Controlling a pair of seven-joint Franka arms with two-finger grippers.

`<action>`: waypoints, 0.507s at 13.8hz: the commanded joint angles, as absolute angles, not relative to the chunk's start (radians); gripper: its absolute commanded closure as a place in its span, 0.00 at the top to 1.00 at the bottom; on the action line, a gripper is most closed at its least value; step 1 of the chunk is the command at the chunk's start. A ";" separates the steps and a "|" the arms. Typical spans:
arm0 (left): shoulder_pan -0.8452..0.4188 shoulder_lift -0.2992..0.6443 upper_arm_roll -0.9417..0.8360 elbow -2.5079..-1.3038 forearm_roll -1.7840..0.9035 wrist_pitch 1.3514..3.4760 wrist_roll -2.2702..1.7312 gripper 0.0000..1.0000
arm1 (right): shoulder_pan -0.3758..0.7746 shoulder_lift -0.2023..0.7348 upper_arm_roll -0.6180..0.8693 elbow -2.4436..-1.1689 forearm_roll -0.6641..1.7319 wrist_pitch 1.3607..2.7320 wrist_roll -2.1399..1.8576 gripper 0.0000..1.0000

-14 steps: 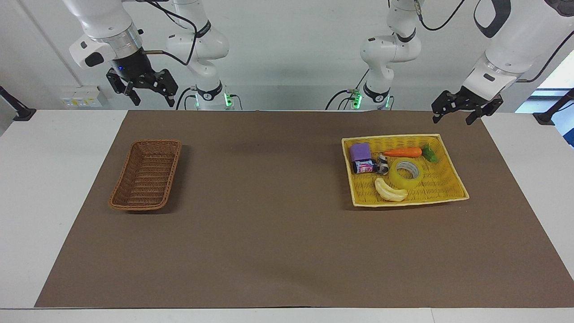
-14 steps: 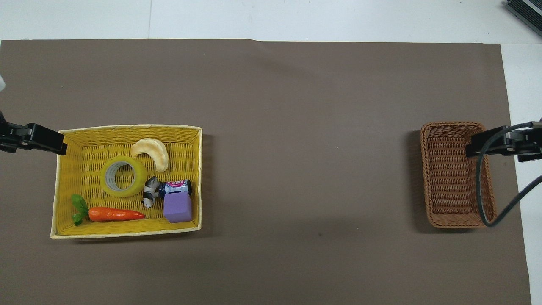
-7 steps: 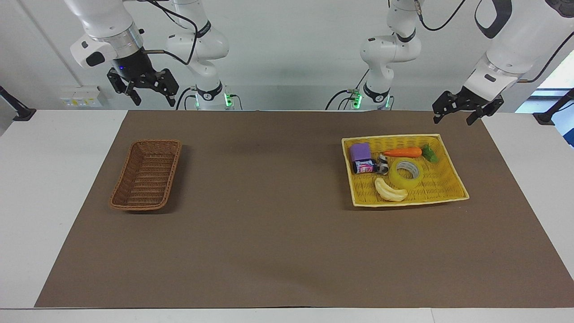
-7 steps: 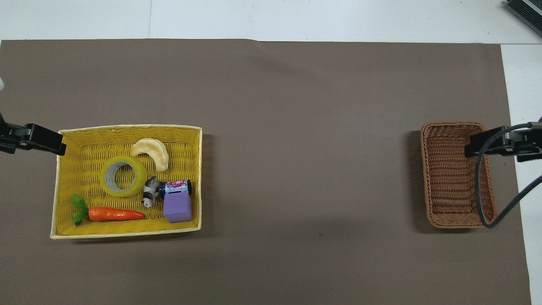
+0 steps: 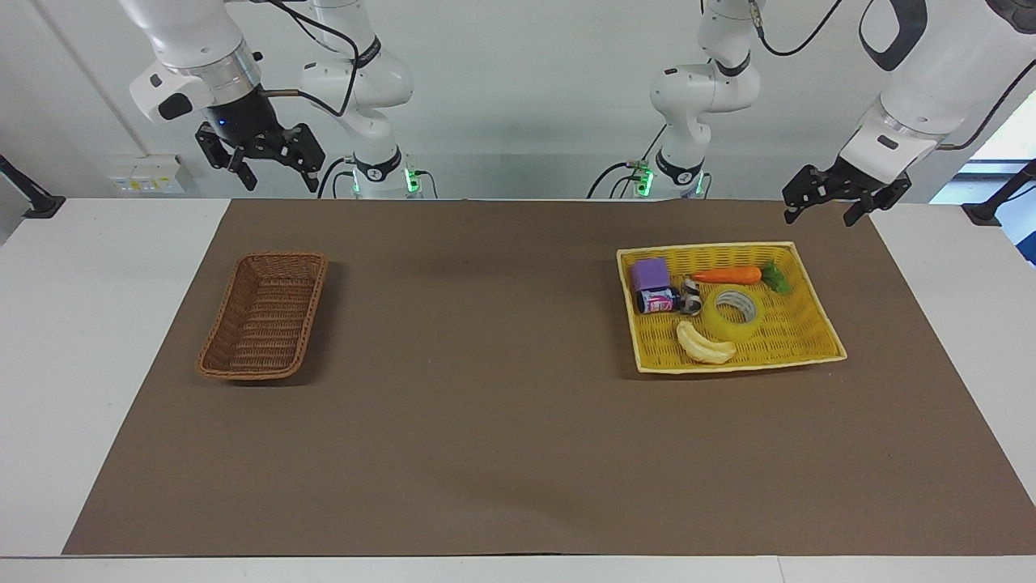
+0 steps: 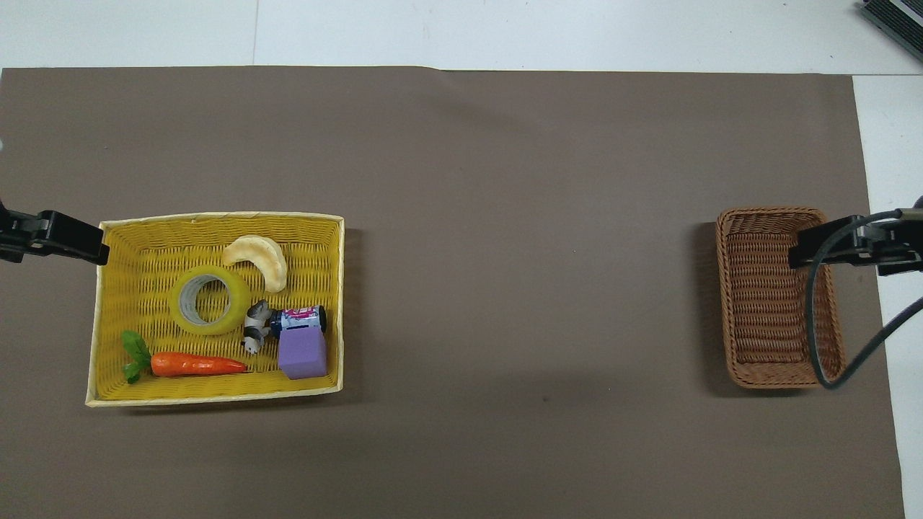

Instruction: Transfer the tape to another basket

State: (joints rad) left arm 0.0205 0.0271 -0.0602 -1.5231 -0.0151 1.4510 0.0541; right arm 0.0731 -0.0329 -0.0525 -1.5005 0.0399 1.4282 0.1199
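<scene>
White table, brown mat point(image 5: 486, 421) covering most of it. Yellow woven tray point(image 5: 809, 340) sits on the mat toward the left arm's end; the tape point(image 5: 732, 313) lies flat in it, beside the banana point(image 5: 704, 343), carrot point(image 5: 726, 275), purple block point(image 5: 650, 274), a small can point(image 5: 657, 300) and a small cow figure point(image 6: 254, 328). Brown wicker basket point(image 5: 265, 314) sits on the mat toward the right arm's end, holding nothing. Left gripper point(image 5: 825, 206) hangs in the air over the mat's end on the left arm's side, by the tray's corner, jaws spread, holding nothing. Right gripper point(image 5: 271, 170) hangs high over the table edge by the wicker basket, jaws spread, holding nothing.
</scene>
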 commanded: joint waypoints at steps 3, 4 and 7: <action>0.063 0.006 -0.060 -1.557 -0.025 1.474 0.078 1.00 | 0.066 -0.058 -0.049 -1.537 0.060 1.448 0.094 1.00; 0.067 0.006 -0.058 -1.562 -0.023 1.474 0.093 1.00 | 0.066 -0.060 -0.049 -1.539 0.060 1.448 0.094 1.00; 0.106 0.006 -0.058 -1.597 -0.023 1.509 0.152 1.00 | 0.066 -0.060 -0.049 -1.539 0.060 1.448 0.094 1.00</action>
State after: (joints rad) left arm 0.0791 0.0271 -0.0539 -1.5450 -0.0151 1.4666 0.1050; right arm 0.0733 -0.0330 -0.0522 -1.5026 0.0400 1.4282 0.1197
